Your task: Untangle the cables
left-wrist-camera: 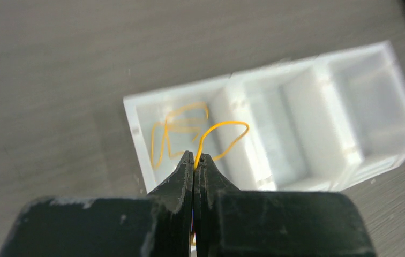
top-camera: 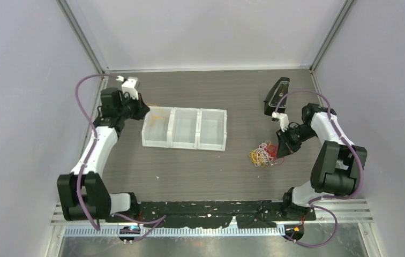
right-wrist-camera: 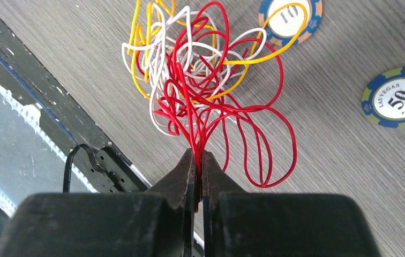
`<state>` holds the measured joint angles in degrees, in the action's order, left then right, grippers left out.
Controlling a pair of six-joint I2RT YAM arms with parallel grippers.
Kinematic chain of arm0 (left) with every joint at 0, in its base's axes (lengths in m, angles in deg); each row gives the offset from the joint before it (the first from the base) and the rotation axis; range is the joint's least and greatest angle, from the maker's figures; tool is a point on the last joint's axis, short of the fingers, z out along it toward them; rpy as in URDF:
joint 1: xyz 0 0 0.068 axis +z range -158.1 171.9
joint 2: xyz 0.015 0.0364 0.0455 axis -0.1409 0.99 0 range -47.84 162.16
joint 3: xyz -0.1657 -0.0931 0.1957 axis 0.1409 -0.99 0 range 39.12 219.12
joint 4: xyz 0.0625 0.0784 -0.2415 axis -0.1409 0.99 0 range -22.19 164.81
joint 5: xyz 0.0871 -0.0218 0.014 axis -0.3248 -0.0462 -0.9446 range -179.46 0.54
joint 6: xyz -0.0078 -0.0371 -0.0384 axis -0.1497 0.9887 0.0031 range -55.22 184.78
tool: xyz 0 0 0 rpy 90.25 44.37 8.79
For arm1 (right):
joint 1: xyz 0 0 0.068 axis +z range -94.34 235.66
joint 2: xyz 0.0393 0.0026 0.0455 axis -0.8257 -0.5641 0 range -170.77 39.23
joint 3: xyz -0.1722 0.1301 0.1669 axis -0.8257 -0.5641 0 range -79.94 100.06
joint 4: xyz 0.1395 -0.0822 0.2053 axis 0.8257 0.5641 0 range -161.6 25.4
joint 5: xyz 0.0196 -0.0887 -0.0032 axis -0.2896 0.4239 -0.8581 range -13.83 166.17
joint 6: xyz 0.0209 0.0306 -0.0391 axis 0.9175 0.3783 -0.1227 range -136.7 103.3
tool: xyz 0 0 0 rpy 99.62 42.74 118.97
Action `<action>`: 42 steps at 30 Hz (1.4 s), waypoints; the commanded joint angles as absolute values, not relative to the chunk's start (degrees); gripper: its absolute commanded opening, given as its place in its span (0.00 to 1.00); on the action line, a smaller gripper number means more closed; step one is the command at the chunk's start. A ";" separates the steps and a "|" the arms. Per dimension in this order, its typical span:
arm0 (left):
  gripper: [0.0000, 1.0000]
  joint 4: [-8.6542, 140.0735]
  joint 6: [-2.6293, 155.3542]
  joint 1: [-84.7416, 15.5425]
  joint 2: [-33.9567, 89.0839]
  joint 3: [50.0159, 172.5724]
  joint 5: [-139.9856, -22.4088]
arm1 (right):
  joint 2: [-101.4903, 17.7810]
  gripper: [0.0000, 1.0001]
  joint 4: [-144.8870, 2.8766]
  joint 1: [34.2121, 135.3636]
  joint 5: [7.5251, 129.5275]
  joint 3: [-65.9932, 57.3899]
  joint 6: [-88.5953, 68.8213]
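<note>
Thin yellow-orange wire (left-wrist-camera: 226, 123) pinched by left gripper (left-wrist-camera: 195, 158) over white plastic bin (left-wrist-camera: 134, 128) (left cell) | red strands (right-wrist-camera: 191, 107) at 12 o'clock clamped by right gripper (right-wrist-camera: 197, 155) | low release advised.

White-and-black arms (top-camera: 97, 147), looping purple hoses (top-camera: 77, 92)

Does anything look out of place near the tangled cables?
Yes. Beside the cables lie two poker chips: the chip marked 10, partly under them, and the chip marked 50. They seem unrelated to untangling.
</note>
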<state>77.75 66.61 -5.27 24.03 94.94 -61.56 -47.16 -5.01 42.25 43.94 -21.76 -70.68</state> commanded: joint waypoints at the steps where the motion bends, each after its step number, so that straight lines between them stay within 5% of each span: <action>1: 0.00 81.99 59.33 -7.43 29.62 92.91 -68.20 | -45.52 0.05 -1.79 43.58 39.41 -18.79 -70.96; 5: 0.06 88.04 56.85 -9.92 34.51 96.65 -66.97 | -44.04 0.05 -0.75 45.50 37.30 -18.63 -71.51; 13: 0.87 94.09 53.69 -9.41 25.90 101.94 -61.09 | -39.13 0.05 0.79 50.63 32.45 -18.77 -71.64; 16: 0.95 98.70 49.22 -8.37 21.21 104.10 -51.32 | -36.86 0.05 0.92 52.61 29.57 -19.03 -70.66; 21: 0.93 100.41 50.57 -16.00 13.23 98.67 -36.06 | -32.88 0.05 -1.15 58.70 24.59 -19.88 -66.12; 30: 0.79 72.04 74.08 -45.22 13.46 82.31 -48.22 | -29.52 0.06 -13.67 71.82 19.28 -19.71 -51.15; 36: 0.60 64.51 79.08 -47.30 19.23 81.95 -48.35 | -28.08 0.05 -19.29 77.36 20.42 -21.02 -44.44; 42: 0.52 62.76 78.87 -47.82 21.72 82.38 -46.52 | -28.25 0.06 -21.66 79.30 20.43 -21.74 -41.45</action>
